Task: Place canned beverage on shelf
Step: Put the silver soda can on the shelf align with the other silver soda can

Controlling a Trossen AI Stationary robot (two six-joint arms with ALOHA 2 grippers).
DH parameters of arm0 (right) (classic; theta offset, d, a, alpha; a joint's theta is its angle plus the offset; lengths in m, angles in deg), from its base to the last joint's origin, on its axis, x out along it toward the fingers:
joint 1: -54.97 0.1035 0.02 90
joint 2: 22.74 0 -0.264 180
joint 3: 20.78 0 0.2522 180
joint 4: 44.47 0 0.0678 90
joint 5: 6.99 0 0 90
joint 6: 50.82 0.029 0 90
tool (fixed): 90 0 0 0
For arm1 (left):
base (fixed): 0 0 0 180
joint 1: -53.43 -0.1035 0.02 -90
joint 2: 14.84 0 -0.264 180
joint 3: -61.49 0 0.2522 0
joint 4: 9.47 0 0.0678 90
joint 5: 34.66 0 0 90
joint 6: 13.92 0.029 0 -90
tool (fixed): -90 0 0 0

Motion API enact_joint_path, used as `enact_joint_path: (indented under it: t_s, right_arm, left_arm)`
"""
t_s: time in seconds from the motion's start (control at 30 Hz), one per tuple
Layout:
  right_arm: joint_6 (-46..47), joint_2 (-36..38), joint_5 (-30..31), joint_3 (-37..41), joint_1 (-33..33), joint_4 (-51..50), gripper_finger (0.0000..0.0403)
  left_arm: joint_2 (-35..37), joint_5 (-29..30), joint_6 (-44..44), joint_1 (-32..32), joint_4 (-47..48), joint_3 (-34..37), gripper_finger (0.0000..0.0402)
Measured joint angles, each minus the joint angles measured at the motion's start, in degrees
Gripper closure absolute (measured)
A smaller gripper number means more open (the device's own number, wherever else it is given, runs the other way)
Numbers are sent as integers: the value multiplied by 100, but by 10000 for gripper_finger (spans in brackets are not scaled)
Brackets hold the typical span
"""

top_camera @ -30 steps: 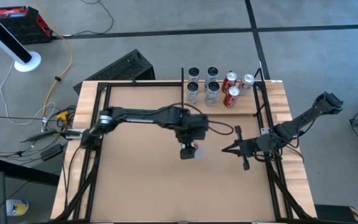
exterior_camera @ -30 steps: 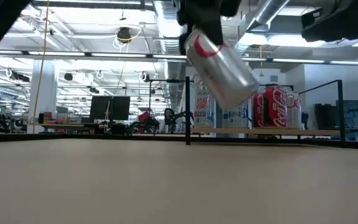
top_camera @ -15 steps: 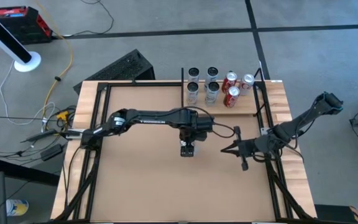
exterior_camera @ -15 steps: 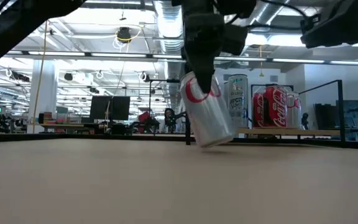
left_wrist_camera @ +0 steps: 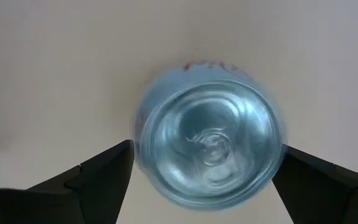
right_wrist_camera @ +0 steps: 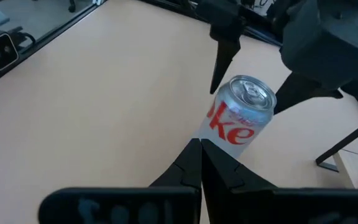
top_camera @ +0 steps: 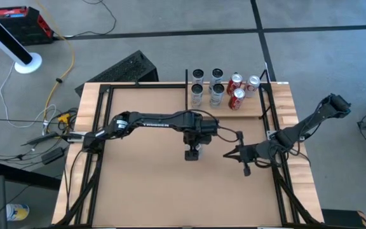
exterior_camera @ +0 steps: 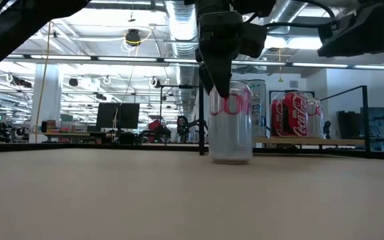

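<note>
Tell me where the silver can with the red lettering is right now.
The silver can stands upright on the brown tabletop near its middle, between the left gripper's open fingers, short of the shelf holding the other cans.

Silver can w/ red lettering [right_wrist_camera: 240,118] upright on counter [right_wrist_camera: 104,93]. Left claw [right_wrist_camera: 253,74] straddles it from above, fingers [right_wrist_camera: 224,53] apart each side. Right claw [right_wrist_camera: 200,163] pinched together, near can, not touching.

A black wedge-shaped box and a red toolbox [top_camera: 23,24] lie on the floor
</note>
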Motion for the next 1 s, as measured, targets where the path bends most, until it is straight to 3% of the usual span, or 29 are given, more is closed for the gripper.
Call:
enact_joint_path:
  t_s: [0.2,0.43,0.7,0.87,1.0]
  right_arm:
    - [31,-49,1,0,0,37,376]
    - [458,-47,-1,0,0,94,376]
    - [394,-48,-12,-2,0,471,376]
    - [387,-49,-8,-2,-4,936,376]
    - [457,-48,-7,-4,-4,1146,376]
  left_arm:
    - [2,2,-74,-37,258,-24,59]
    - [2,131,-90,-76,1271,-367,58]
    - [425,2218,-394,49,1788,-316,58]
    - [1177,2523,-192,194,1792,-31,59]
    - [2230,2807,-346,236,1627,1002,59]
